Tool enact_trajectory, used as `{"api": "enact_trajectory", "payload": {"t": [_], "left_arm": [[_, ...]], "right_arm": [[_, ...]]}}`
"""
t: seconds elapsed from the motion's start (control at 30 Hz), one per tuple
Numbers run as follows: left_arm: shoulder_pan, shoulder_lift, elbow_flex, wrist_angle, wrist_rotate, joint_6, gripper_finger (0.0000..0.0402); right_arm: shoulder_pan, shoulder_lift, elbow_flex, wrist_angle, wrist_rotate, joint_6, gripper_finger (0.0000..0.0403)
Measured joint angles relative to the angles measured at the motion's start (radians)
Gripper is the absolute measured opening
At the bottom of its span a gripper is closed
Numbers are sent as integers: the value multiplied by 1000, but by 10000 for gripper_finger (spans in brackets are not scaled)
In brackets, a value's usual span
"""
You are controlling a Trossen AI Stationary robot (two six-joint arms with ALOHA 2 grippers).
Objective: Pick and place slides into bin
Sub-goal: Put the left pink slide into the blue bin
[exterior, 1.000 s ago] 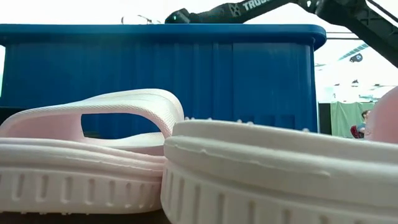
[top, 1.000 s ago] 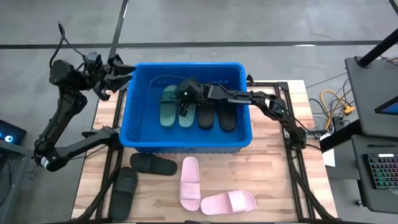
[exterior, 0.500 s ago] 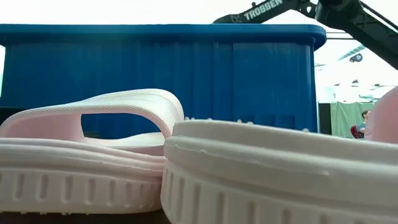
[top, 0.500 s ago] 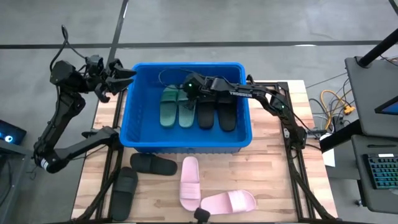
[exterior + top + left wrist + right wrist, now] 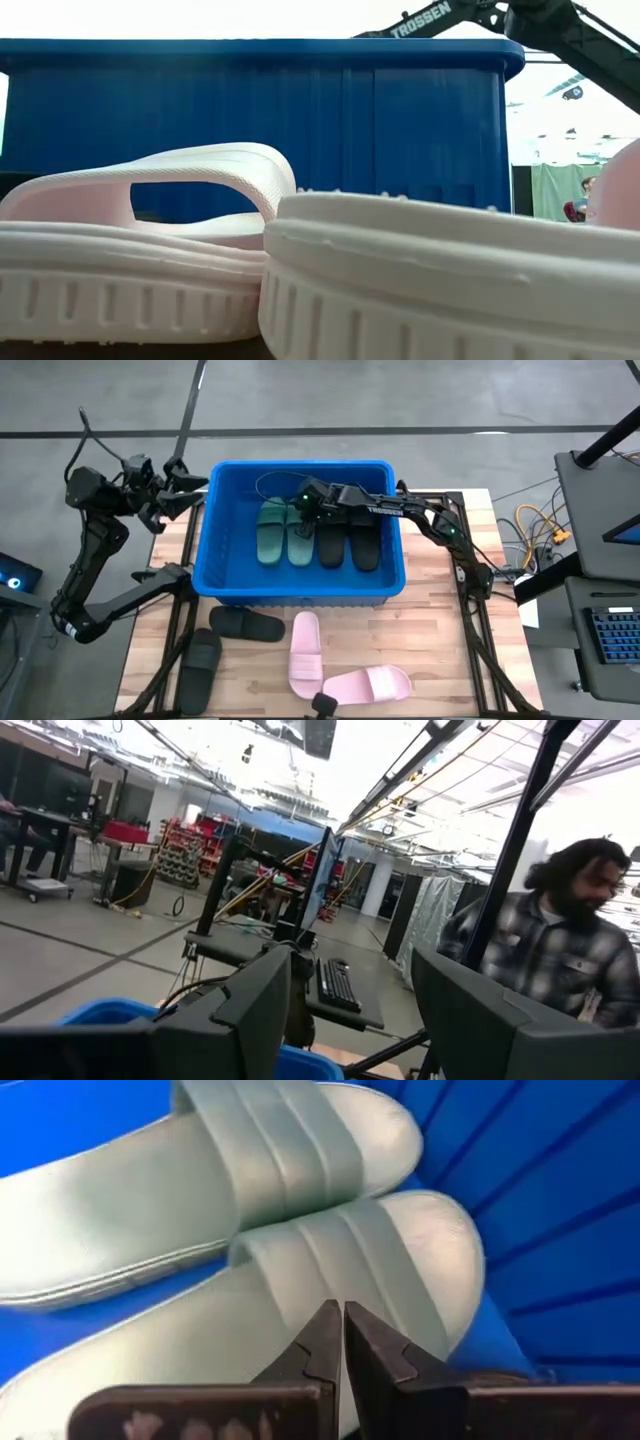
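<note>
**A:** What do the slides look like?

**B:** Foam slip-ons, each with one wide strap. Four lie side by side in the bin (image 5: 212, 550): two dark green slides (image 5: 285, 530), then two black slides in the bin (image 5: 348, 538). Seen from the right wrist, the green straps carry shallow lengthwise ridges, and the soles are smooth with rounded toes.

**A:** And the rest?

**B:** On the table (image 5: 440, 650), at the bin's 6 o'clock side. Two black slides on the table (image 5: 225, 640) sit toward 7 o'clock, one lying crosswise, the other lengthwise just beside it. Two pale pink slides (image 5: 335, 665) lie nearer 6 o'clock, one lengthwise, one crosswise, the first one's toe close to the other's heel. From table height their thick soles show vertical grooves along the edge.

**A:** The bin itself?

**B:** A large bright blue plastic tub, rectangular, with ribbed walls and a thick rim. The table is pale wooden planks.

**A:** Where is the right tool?

**B:** The right tool (image 5: 343, 1342) hangs inside the bin, over the green pair near the bin's 12 o'clock wall. Its fingers are pressed together, holding nothing.

**A:** The left one?

**B:** The left tool (image 5: 188, 485) is raised off the bin's 10 o'clock corner, its fingers spread with nothing between them. Its wrist view looks into the room, where a person in a plaid shirt (image 5: 545, 960) stands.
</note>
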Motion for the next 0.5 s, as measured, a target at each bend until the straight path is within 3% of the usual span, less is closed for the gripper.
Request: {"api": "enact_trajectory", "payload": {"t": [0.27,0.5], "left_arm": [[0,-2,-1,-1,-2,1,193],[0,-8,-1,-1,-2,38,193]], "right_arm": [[12,-22,151,-47,34,62,8],[79,-74,340,-35,-34,52,8]]}}
